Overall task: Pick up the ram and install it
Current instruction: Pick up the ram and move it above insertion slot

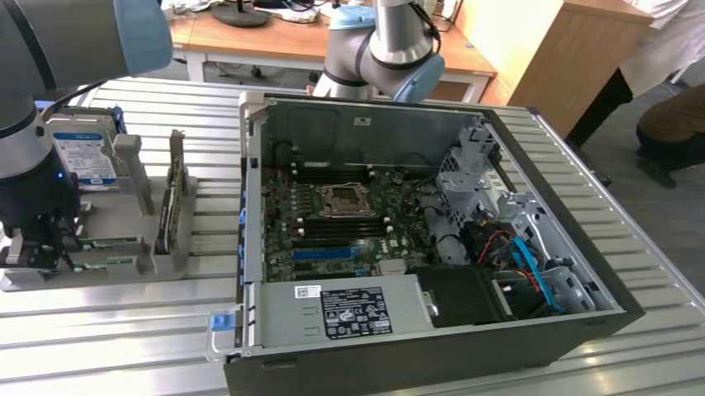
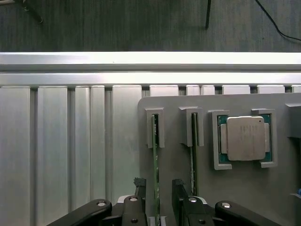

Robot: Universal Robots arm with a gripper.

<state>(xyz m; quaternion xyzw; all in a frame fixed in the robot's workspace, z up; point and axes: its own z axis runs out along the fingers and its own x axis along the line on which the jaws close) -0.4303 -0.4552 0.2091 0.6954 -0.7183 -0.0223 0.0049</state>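
The ribbed silver aluminium table (image 2: pixel 56 155) lies beside the flat grey plastic holder (image 2: pixel 244 197); at the holder's table-side edge the ram (image 2: pixel 154 155), a thin green circuit-board stick, stands on edge in the first slot; the black two-fingered gripper (image 2: pixel 159 184) straddles its near end, jaws spread wide, one finger on each side, nothing held. One finger looks closer to the board than the other; closing unevenly would likely shove the thin stick sideways in its slot, bending it or cocking it against the slot posts. The other finger sits between this stick and a second green stick (image 2: pixel 193 155) in the holder's next slot; it could brush that neighbour. A grip taken at one end may let the board tilt and jam on lifting. Further along the holder rests the square silver processor (image 2: pixel 244 139); on the exterior view's right of the holder stands the open black computer case (image 1: pixel 385 371).
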